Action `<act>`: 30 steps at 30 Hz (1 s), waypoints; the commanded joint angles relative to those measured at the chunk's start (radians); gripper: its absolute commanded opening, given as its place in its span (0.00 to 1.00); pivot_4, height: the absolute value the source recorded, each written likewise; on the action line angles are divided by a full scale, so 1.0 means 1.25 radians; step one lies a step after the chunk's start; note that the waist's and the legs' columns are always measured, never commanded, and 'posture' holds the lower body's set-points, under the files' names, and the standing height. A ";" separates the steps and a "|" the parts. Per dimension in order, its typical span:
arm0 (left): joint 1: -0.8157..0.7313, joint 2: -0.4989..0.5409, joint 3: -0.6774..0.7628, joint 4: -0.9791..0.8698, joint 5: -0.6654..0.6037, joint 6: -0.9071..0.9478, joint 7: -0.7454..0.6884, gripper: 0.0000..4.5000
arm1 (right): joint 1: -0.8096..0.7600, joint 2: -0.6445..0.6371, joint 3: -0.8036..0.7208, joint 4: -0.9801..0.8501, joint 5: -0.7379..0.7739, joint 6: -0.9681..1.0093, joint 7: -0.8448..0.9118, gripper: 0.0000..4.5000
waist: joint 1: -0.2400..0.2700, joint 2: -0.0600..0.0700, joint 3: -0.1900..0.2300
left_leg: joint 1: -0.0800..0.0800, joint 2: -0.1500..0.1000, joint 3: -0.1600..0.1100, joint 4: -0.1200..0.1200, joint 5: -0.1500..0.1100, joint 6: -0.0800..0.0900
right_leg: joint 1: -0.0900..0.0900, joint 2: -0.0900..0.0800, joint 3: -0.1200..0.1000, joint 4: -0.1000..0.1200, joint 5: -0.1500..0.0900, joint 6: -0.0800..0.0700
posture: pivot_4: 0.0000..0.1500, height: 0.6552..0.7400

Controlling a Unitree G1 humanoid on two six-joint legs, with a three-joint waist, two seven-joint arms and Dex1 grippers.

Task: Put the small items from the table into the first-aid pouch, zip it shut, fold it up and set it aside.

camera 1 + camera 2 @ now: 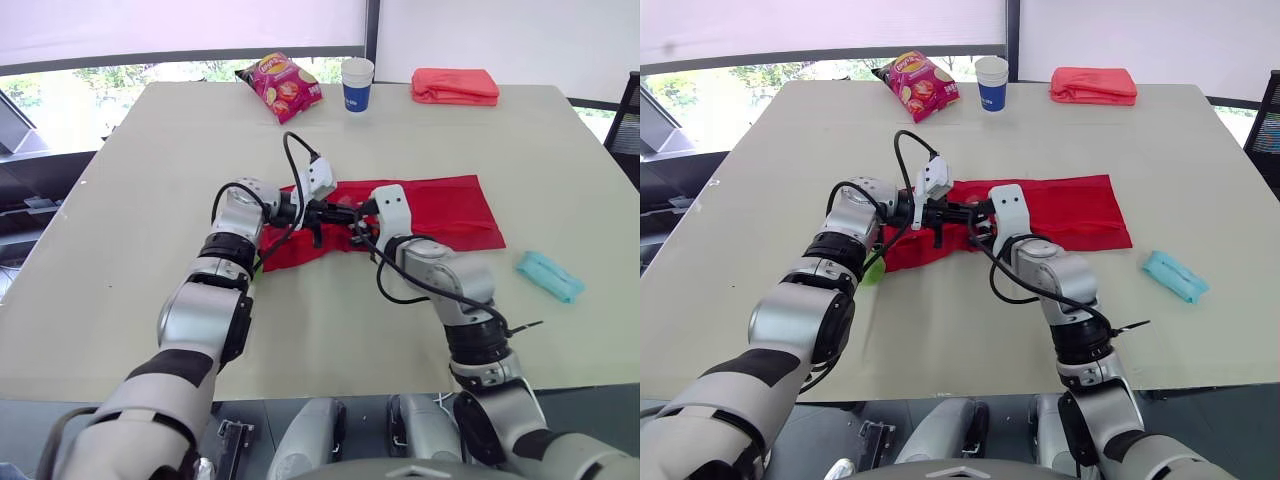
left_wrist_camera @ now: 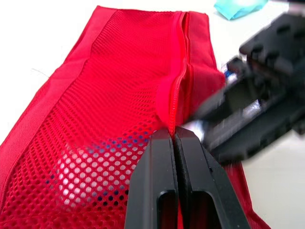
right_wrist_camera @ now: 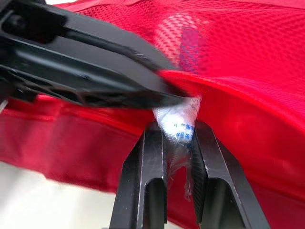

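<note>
At mid-table your left gripper pinches the red first-aid pouch at its zip; your right gripper clamps a clear packet against the pouch's edge. Its blue print is unreadable. A teal packet lies well right.

The first-aid pouch lies flat in the middle of the table, right in front of me. My two grippers meet over its left end: my left gripper pinches the pouch's open edge from the left, and my right gripper, just beside it, holds a small packet at that opening. Behind the pouch, along the far side of the table, a chip bag sits to the left, a paper cup just right of it and a folded cloth farther right, while a wrapped packet lies to the right of the pouch, nearer to me and apart from it.
</note>
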 commanded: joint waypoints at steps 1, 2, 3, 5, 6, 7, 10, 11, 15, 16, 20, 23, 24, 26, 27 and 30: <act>0.000 -0.012 0.000 -0.016 -0.015 -0.003 -0.001 0.00 | -0.044 0.046 -0.018 0.023 0.000 -0.054 -0.017 0.02 | 0.000 0.000 0.000 | 0.000 0.000 0.000 0.000 0.000 0.000 | 0.000 0.000 0.000 0.000 0.000 0.000 | 1.00 0.99; 0.000 -0.013 0.000 -0.015 -0.015 -0.003 0.000 0.00 | -0.057 0.059 -0.032 0.047 -0.003 -0.072 -0.032 0.02 | 0.001 0.000 0.000 | 0.000 0.000 0.000 0.000 0.000 0.000 | 0.000 0.000 0.000 0.000 0.000 0.000 | 1.00 0.99; 0.000 -0.013 0.000 -0.015 -0.015 -0.003 0.001 0.00 | -0.066 0.066 -0.042 0.064 -0.005 -0.084 -0.043 0.02 | 0.001 0.000 0.000 | 0.000 0.000 0.000 0.000 0.000 0.000 | 0.000 0.000 0.000 0.000 0.000 0.000 | 1.00 0.99; 0.001 -0.015 0.001 -0.014 -0.015 -0.003 0.002 0.00 | -0.083 0.073 -0.053 0.090 -0.004 -0.107 -0.057 0.02 | 0.000 0.000 0.000 | 0.000 0.000 0.000 0.000 0.000 0.000 | 0.000 0.000 0.000 0.000 0.000 0.000 | 1.00 0.99; 0.001 -0.015 0.001 -0.014 -0.015 -0.003 0.002 0.00 | -0.092 0.073 -0.054 0.100 -0.002 -0.116 -0.060 0.02 | -0.001 0.000 0.000 | 0.000 0.000 0.000 0.000 0.000 0.000 | 0.000 0.000 0.000 0.000 0.000 0.000 | 1.00 0.99; 0.001 -0.016 0.001 -0.013 -0.015 -0.003 0.002 0.00 | -0.098 0.073 -0.055 0.107 -0.001 -0.123 -0.062 0.02 | -0.001 0.000 0.000 | 0.000 0.000 0.000 0.000 0.000 0.000 | 0.000 0.000 0.000 0.000 0.000 0.000 | 1.00 0.99; 0.002 -0.018 0.001 -0.011 -0.016 -0.004 0.005 0.00 | -0.112 0.067 -0.048 0.124 0.002 -0.139 -0.055 0.02 | -0.005 0.000 0.000 | 0.000 0.000 0.000 0.000 0.000 -0.001 | 0.000 0.000 0.000 0.000 0.000 0.000 | 1.00 0.99; 0.002 -0.018 0.000 -0.011 -0.017 -0.004 0.006 0.00 | -0.114 0.066 -0.047 0.127 0.002 -0.143 -0.053 0.02 | -0.007 0.000 0.000 | 0.000 0.000 0.000 -0.001 0.000 -0.001 | 0.000 0.000 0.000 0.000 0.000 0.000 | 1.00 0.99; 0.003 -0.019 0.000 -0.010 -0.018 -0.005 0.011 0.00 | -0.102 0.056 -0.016 0.114 -0.004 -0.155 -0.029 0.43 | -0.014 0.000 0.000 | 0.000 0.000 0.000 -0.001 0.000 -0.001 | 0.000 0.000 0.000 0.000 0.000 0.000 | 1.00 0.99; 0.003 -0.019 0.000 -0.010 -0.018 -0.005 0.012 0.00 | -0.100 0.055 -0.014 0.111 -0.004 -0.153 -0.026 0.53 | -0.015 0.000 0.000 | 0.000 0.000 0.000 -0.001 0.000 -0.001 | 0.000 0.000 0.000 0.000 0.000 0.000 | 1.00 0.99; 0.000 -0.014 0.002 0.001 -0.014 -0.011 0.024 0.00 | -0.069 0.030 0.007 0.054 0.000 -0.114 0.001 0.85 | -0.018 0.000 0.000 | 0.000 0.000 0.000 -0.002 0.000 -0.001 | -0.001 0.000 0.000 0.000 0.000 0.000 | 1.00 0.99; -0.002 -0.012 0.002 0.006 -0.012 -0.013 0.032 0.00 | -0.047 0.005 0.023 0.006 0.001 -0.079 0.025 0.85 | -0.017 0.000 0.000 | 0.000 0.000 0.000 -0.002 0.000 -0.001 | -0.001 0.000 0.000 0.000 0.000 0.000 | 1.00 0.99; -0.002 -0.012 0.003 0.008 -0.012 -0.013 0.035 0.00 | -0.040 -0.003 0.028 -0.013 0.002 -0.066 0.034 0.85 | -0.017 0.000 0.000 | 0.000 0.000 0.000 -0.002 0.000 -0.001 | -0.001 0.000 0.000 0.000 0.000 0.000 | 1.00 0.99; -0.003 -0.012 0.004 0.012 -0.011 -0.014 0.039 0.00 | -0.029 -0.021 0.036 -0.051 0.007 -0.040 0.055 0.85 | -0.016 0.000 0.000 | 0.000 0.000 0.000 -0.002 0.000 -0.001 | -0.001 0.000 0.000 0.000 0.000 0.000 | 1.00 0.99; -0.003 -0.012 0.004 0.015 -0.010 -0.015 0.043 0.00 | -0.024 -0.031 0.040 -0.074 0.013 -0.026 0.067 0.85 | -0.016 0.000 0.000 | 0.000 0.000 0.000 -0.002 0.000 -0.001 | -0.001 0.000 0.000 0.000 0.000 0.000 | 1.00 0.99; -0.004 -0.013 0.005 0.022 -0.007 -0.018 0.050 0.00 | -0.008 -0.078 0.058 -0.155 0.034 0.020 0.117 0.85 | -0.016 0.000 0.000 | 0.000 0.000 0.000 -0.002 0.000 -0.001 | -0.001 0.000 0.000 0.000 0.000 0.000 | 1.00 0.99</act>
